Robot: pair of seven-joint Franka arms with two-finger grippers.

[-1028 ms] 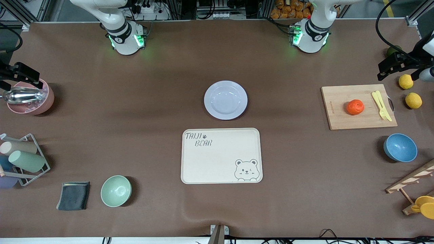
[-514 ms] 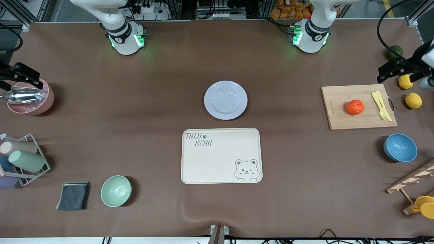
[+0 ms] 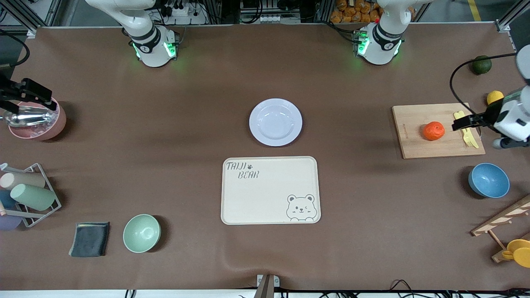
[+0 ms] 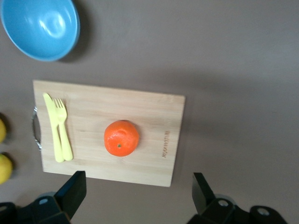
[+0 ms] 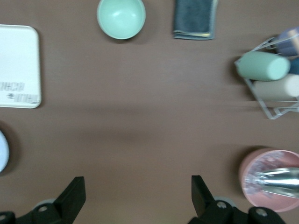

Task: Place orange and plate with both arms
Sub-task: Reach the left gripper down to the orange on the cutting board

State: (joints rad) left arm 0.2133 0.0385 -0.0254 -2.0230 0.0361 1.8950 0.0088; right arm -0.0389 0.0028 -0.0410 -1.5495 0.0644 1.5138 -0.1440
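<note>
Two grippers up, both spread wide, both empty. Left gripper (image 3: pixel 458 124) over cutting board (image 3: pixel 414 142) edge, above yellow fork (image 3: pixel 467 131). Orange (image 3: pixel 433 130) on board, untouched. Right gripper (image 3: pixel 39 97) over pink bowl (image 3: pixel 39 130) at right arm's end. Plate (image 3: pixel 275 122) mid-table, just beside bear tray (image 3: pixel 265 194), farther from front camera.

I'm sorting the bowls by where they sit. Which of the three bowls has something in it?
The pink bowl at the right arm's end of the table: a shiny metal utensil lies in it. The mint green bowl and the blue bowl are empty.
</note>
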